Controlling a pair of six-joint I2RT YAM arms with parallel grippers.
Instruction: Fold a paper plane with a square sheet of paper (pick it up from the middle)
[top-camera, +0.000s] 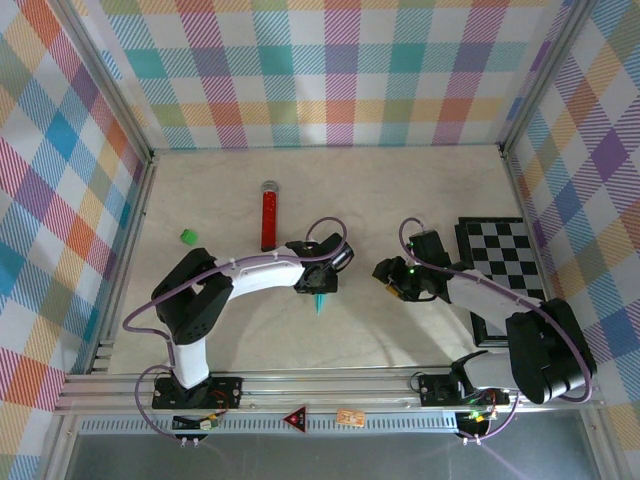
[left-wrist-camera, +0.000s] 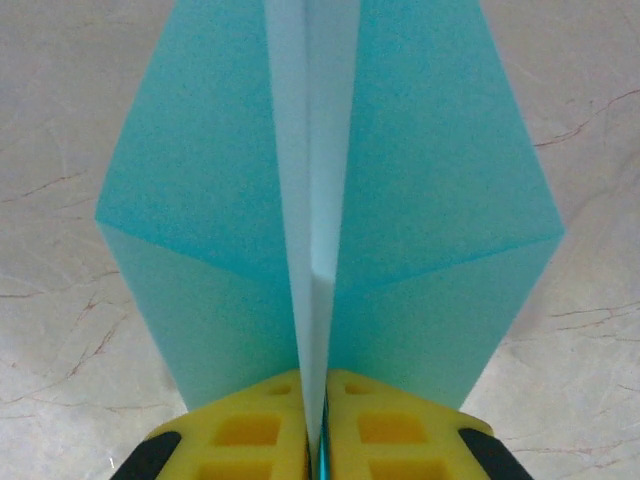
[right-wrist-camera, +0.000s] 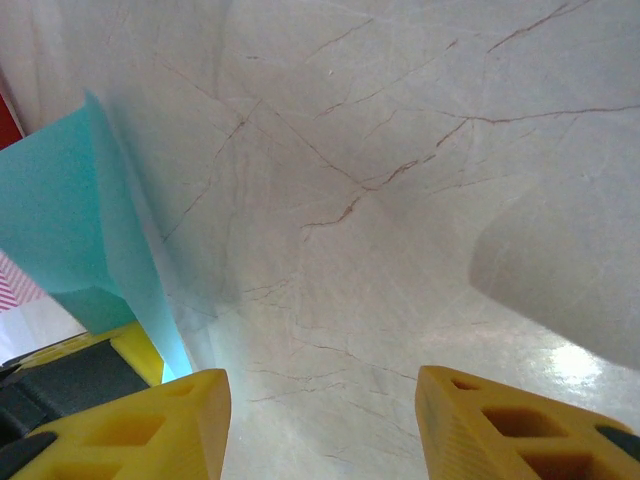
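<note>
While the pale marbled table (top-camera: 400, 190) runs wide under both arms and the checkered board (top-camera: 500, 262) lies out at 3 o'clock, what matters sits near the middle of the table. The paper plane (top-camera: 319, 300) is up off the surface, clenched in the left gripper (top-camera: 321, 284). From above, its cyan point pokes out of the jaws toward 6 o'clock.

On the left wrist camera the long axis runs straight from 6 to 12 o'clock. The two yellow fingers (left-wrist-camera: 250, 435) are pressed together on the centre spine at the bottom edge, and a wing flap spreads to either side at 10 and 2 o'clock.

The right gripper (top-camera: 388, 278) hangs just beside it with its jaws released, parted over bare table and holding nothing. From that gripper the plane lies at 9 o'clock in the overhead view. Its own wrist camera shows the cyan sheet edge-on, between 9 and 10 o'clock.

I judge the left arm to be the nearer one, since it has the plane in hand. Any help from the right arm would have to come sideways toward 9 o'clock, meeting the plane across its long axis rather than along it
</note>
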